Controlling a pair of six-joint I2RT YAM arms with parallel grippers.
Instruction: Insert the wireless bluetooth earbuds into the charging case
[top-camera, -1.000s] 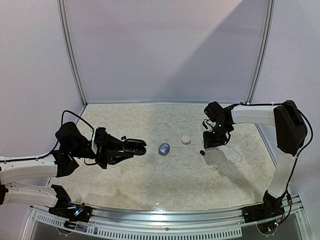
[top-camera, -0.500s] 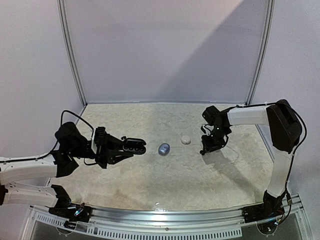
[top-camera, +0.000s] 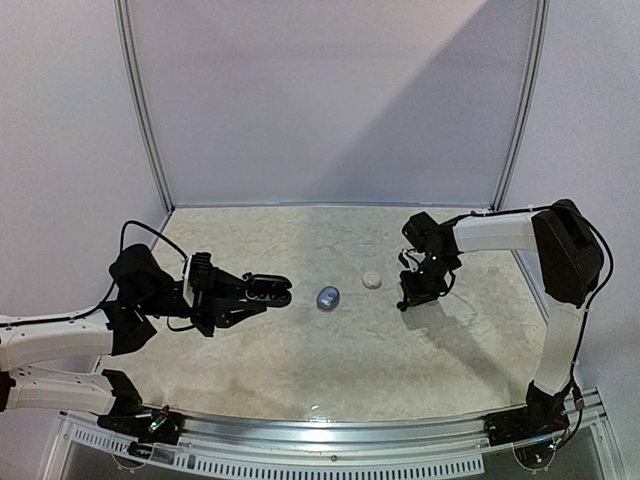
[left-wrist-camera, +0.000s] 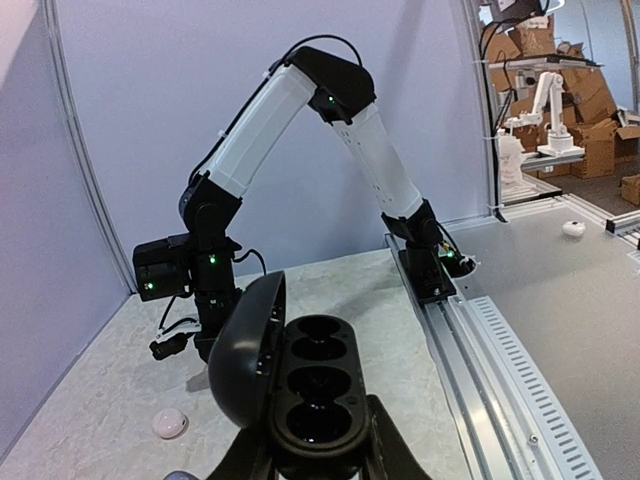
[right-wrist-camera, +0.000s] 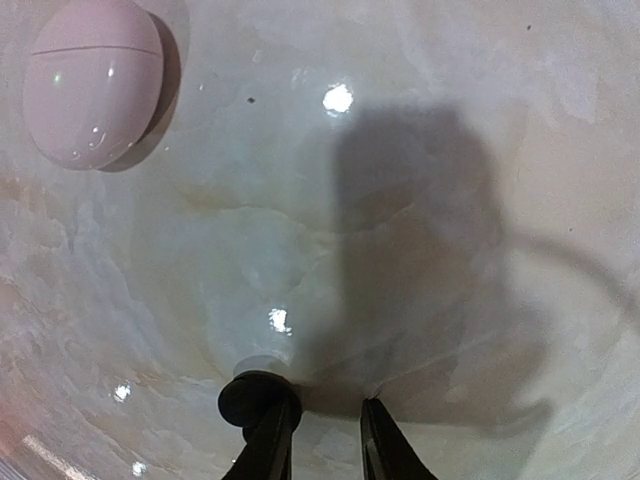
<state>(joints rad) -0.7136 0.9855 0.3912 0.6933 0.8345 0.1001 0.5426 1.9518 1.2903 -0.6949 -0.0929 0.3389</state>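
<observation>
Right tool (right-wrist-camera: 322, 425) is standing slightly open, gripping nothing; the tiny black earbud (right-wrist-camera: 252, 390) is sitting on the worktop (right-wrist-camera: 400, 150), touching one fingertip (right-wrist-camera: 275, 440). It is looking light and slippery, so pinching its middle seems best. Left tool (left-wrist-camera: 310, 465) is holding the open case (left-wrist-camera: 300, 390).

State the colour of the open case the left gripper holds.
The case is black, clearest in the left wrist view.
</observation>
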